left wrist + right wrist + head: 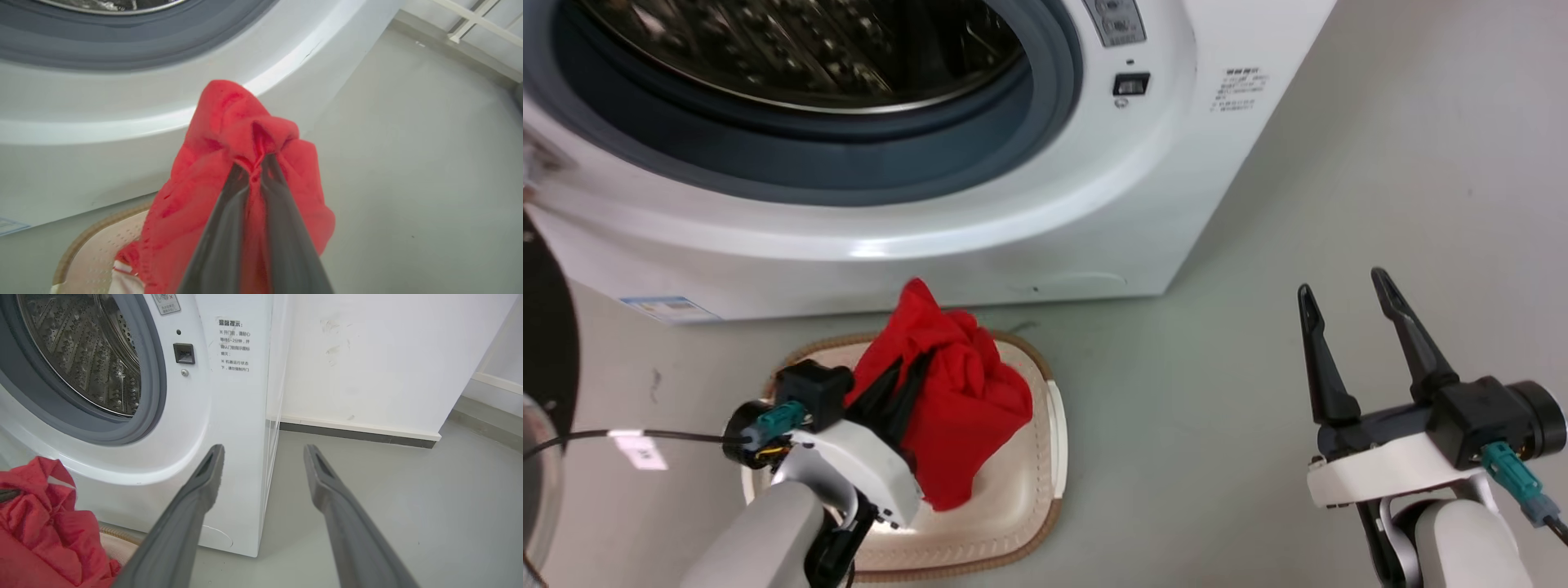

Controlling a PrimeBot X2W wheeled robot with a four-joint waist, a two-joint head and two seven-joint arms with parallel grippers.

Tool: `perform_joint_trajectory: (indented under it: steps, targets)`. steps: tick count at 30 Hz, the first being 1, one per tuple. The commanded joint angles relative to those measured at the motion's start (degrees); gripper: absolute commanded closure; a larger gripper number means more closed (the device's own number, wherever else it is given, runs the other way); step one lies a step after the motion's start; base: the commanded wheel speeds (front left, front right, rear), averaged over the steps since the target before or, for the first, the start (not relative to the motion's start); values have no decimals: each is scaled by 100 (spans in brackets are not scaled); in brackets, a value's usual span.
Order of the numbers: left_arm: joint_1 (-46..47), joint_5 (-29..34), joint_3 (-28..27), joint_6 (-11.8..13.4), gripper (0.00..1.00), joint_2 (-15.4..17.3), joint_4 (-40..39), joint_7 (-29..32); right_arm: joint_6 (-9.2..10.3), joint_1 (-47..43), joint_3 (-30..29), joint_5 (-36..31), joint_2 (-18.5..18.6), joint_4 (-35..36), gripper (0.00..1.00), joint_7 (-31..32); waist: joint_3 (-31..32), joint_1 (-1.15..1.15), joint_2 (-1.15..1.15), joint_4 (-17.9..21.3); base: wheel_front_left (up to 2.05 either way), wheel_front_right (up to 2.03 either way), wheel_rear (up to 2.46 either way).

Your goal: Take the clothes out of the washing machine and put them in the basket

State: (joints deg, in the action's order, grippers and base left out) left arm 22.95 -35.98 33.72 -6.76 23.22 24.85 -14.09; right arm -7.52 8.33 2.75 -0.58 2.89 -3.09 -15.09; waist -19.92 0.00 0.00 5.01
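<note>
A bright red garment [956,400] hangs bunched over the cream basket [1021,498], with my left gripper [907,367] shut on it. In the left wrist view the two dark fingers pinch the red fabric [229,134] at my left gripper [255,163]. A bit of red and white cloth [122,267] lies in the basket [88,249] below. The white washing machine [1045,212] stands behind, its porthole open onto the steel drum [809,49]. My right gripper [1343,282] hovers open over the floor at the right, holding nothing. The right wrist view shows my right gripper [263,451], the drum [81,355] and the red garment [36,526].
Grey floor [1380,163] spreads to the right of the washer. The black-framed glass door [543,343] hangs open at the far left. A white wall [367,355] with a dark skirting stands behind the machine's right side.
</note>
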Motion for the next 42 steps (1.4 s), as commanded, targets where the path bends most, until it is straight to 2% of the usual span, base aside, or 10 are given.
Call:
perform_joint_trajectory:
  steps: [1, 9, 14, 21, 25, 33, 40, 41, 42]
  targets:
    - [229, -35, 83, -39, 100, -77, 228, -43, 6, 128, -1, 0, -3, 45, 0, -11, -326, 0, 0, 155, 0, 0, 0]
    - [944, -14, 597, -71, 100, -222, 1338, -74, 5, 402, 14, 86, -3, 198, 0, -11, -1294, 0, 0, 450, 0, 0, 0]
    - [1335, -190, 883, -73, 100, -95, 2096, -73, 5, 558, 37, 155, -6, 277, 0, -11, -1843, 0, 0, 665, 0, 0, 0]
    - [1888, -426, 1378, -73, 100, 109, 2739, 6, 6, 741, 22, 291, -6, 431, 0, -11, -2574, 0, 0, 838, 0, 0, 0]
    - [2284, -442, 1601, -74, 100, 59, 3054, -8, 6, 778, 73, 359, -4, 528, 0, -11, -2919, 0, 0, 887, 0, 0, 0]
    - [2871, -594, 1801, -68, 100, 85, 3740, 33, 5, 827, 156, 554, -6, 649, 0, -11, -3405, 0, 0, 1006, 0, 0, 0]
    - [3112, -664, 1894, -68, 100, 39, 4219, 75, 6, 858, 293, 637, -4, 701, 0, -11, -3556, 0, 0, 1058, 0, 0, 0]
    - [3147, -682, 1906, -68, 56, 21, 4265, 64, 6, 867, 292, 641, -4, 696, 0, -11, -3557, 0, 0, 1062, 0, 0, 0]
    - [3168, -695, 1917, -68, 0, 5, 4308, 50, 6, 875, 279, 647, -4, 688, 0, -11, -3548, 0, 0, 1060, 0, 0, 0]
